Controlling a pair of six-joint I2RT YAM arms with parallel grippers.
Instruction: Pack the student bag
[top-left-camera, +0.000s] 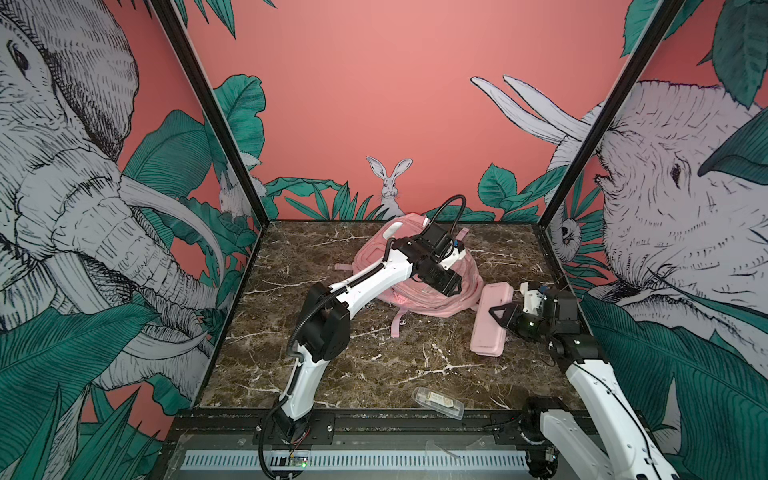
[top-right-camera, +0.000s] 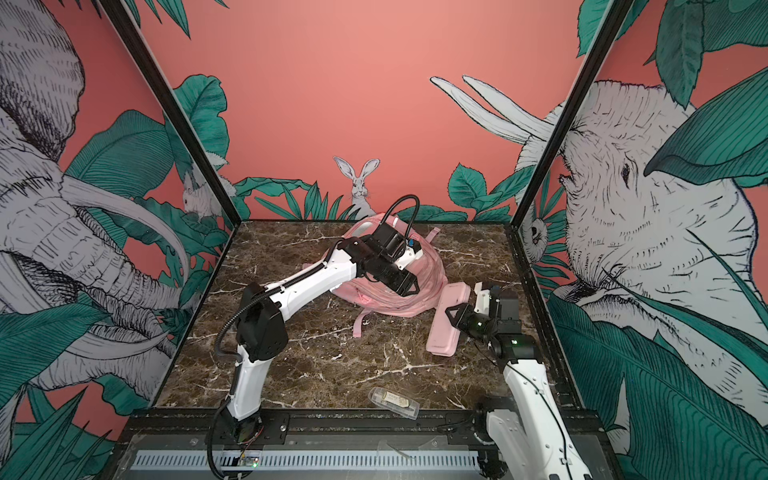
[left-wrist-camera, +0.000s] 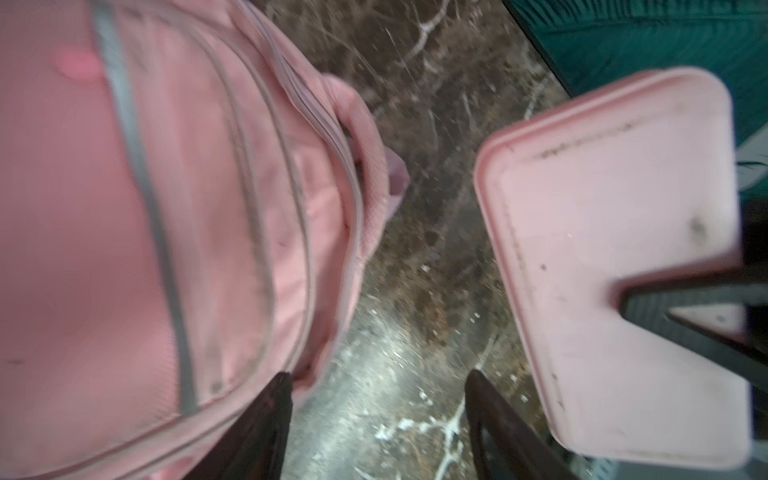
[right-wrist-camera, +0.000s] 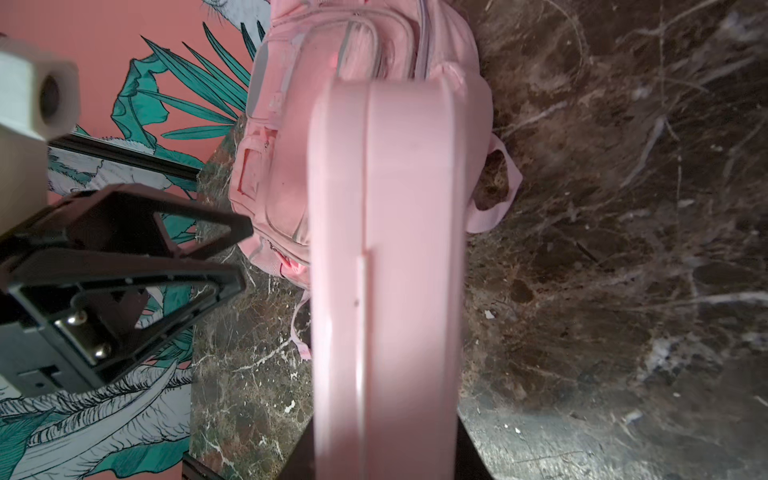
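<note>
The student bag (top-left-camera: 415, 286) (top-right-camera: 374, 295), a soft pink backpack, lies flat at the back middle of the marble table in both top views. My left gripper (top-left-camera: 454, 287) (top-right-camera: 410, 286) hovers at the bag's right edge; in the left wrist view the gripper (left-wrist-camera: 378, 390) is open over bare table, one fingertip (left-wrist-camera: 278, 399) against the bag (left-wrist-camera: 166, 208). My right gripper (top-left-camera: 496, 313) (top-right-camera: 451, 312) is shut on a flat pink pencil case (top-left-camera: 488, 328) (top-right-camera: 442, 332) (left-wrist-camera: 602, 249), held edge-on just right of the bag. In the right wrist view the case (right-wrist-camera: 382, 249) fills the jaws.
A clear plastic box (top-left-camera: 438, 402) (top-right-camera: 394, 402) lies near the table's front edge. A loose bag strap (top-left-camera: 397, 326) trails toward the front. Black frame posts and printed walls close in the table (top-left-camera: 332, 374) on three sides. The left gripper (right-wrist-camera: 247, 253) shows in the right wrist view.
</note>
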